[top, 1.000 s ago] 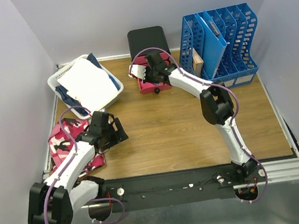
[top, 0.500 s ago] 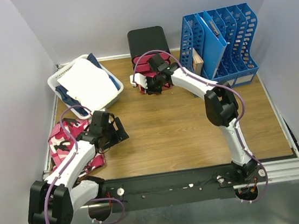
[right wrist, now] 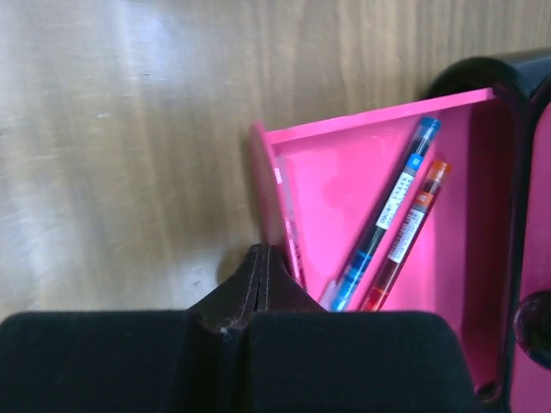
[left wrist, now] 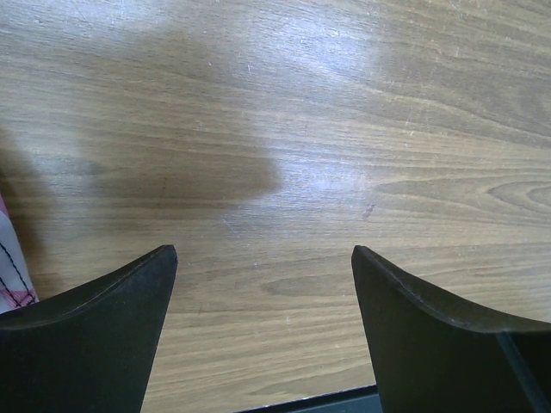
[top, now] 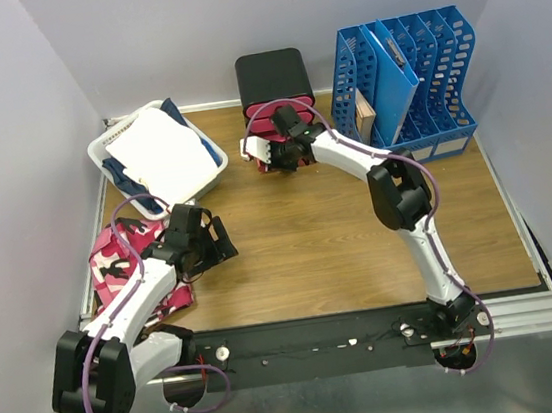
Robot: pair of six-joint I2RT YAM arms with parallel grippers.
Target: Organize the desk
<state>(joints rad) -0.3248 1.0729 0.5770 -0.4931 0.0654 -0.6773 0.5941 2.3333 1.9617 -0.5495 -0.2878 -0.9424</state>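
Right end effector (right wrist: 258, 251): fingers pressed flat together with nothing pinched between them. In the wrist view the tip sits right at the lower left corner of the pink drawer; can't tell if it's actually touching.
Pink drawer (right wrist: 340, 176): pulled out of its unit and open at the top, running toward the upper right of the wrist view.
Pens: two lie side by side in the drawer on a diagonal, a blue pen (right wrist: 389, 215) and an orange pen (right wrist: 411, 231) just right of it.
Drawer unit (top: 272, 70): black box at top centre of the overhead view, against the back wall, right behind the right end effector.
Left end effector (left wrist: 263, 256): wide open, holding nothing, fingers well apart over bare wood. It's in the lower left of the overhead view.
Worktop (top: 311, 242): brown wood grain, fills the middle of the overhead view. A black and silver rail (top: 531, 311) runs along its bottom edge.
Camo cloth (top: 112, 269): pink, white and black pattern, lying on the worktop at the left edge, partly under the left arm.
Basket (top: 108, 147): white, upper left, holding dark blue cloth with a flat white piece on top.
File rack (top: 430, 47): blue, upper right, with several slots. A blue folder (top: 389, 64) leans in one of the left ones.
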